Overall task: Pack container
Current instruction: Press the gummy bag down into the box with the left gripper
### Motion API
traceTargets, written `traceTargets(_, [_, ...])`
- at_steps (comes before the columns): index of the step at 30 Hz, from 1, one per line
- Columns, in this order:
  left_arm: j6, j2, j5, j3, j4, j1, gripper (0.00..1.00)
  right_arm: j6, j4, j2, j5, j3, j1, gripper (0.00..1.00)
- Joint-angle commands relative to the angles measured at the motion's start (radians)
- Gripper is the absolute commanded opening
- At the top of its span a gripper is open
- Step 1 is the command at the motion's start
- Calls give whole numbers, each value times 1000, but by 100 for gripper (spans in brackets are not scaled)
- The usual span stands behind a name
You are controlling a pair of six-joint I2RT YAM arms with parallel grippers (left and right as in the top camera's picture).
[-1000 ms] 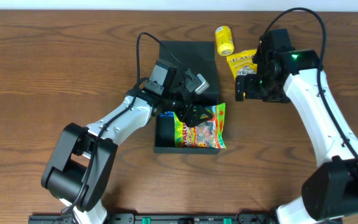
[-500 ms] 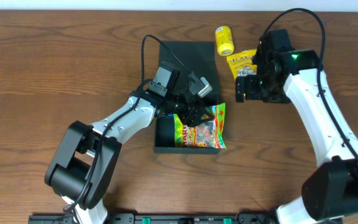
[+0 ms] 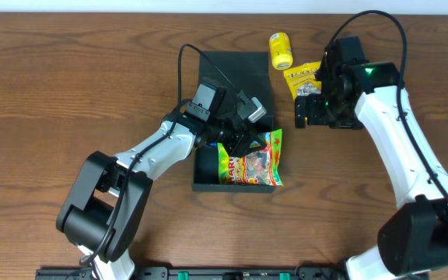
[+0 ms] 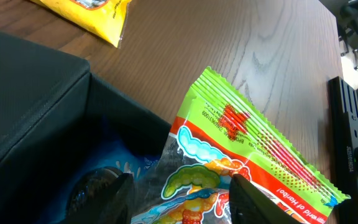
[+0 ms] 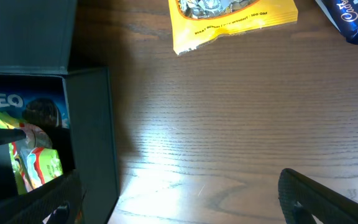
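Observation:
The container [image 3: 208, 173], a dark box with its flap lid [image 3: 236, 74] laid back, sits mid-table. A green gummy packet [image 3: 255, 159] lies half in it, its far end over the right rim. My left gripper [image 3: 236, 142] reaches in from the left. In the left wrist view the packet [image 4: 241, 143] fills the gap between my left gripper's [image 4: 182, 202] two dark fingers, which press on it. A blue Oreo packet [image 4: 120, 158] lies underneath. My right gripper [image 3: 309, 109] hovers open to the right of the box, over bare wood [image 5: 188, 199].
A yellow snack packet [image 3: 302, 76] and a yellow can [image 3: 281, 50] lie beyond the box at the right. The right wrist view shows the yellow packet [image 5: 235, 15], a blue packet [image 5: 353, 22] at the top right, and the box wall [image 5: 92, 143] at left.
My left gripper's jaws have narrowed onto the gummy packet, while the arm has barely moved. The right arm has not moved.

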Motion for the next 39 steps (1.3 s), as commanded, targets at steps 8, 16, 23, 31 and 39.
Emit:
traceTargets(8, [15, 33, 19, 23, -10, -6, 48, -16, 0, -21, 0, 1, -8, 99])
traceTargets(16, [23, 34, 20, 23, -12, -6, 30, -16, 7, -21, 0, 1, -8, 99])
traceTargets(23, [21, 34, 19, 23, -22, -6, 6, -16, 11, -21, 0, 1, -8, 99])
traceTargets(31, [15, 33, 14, 31, -94, 22, 5, -15, 19, -21, 0, 1, -8, 99])
traceTargets(39, [212, 33, -180, 212, -441, 58, 5, -16, 37, -21, 0, 1, -8, 99])
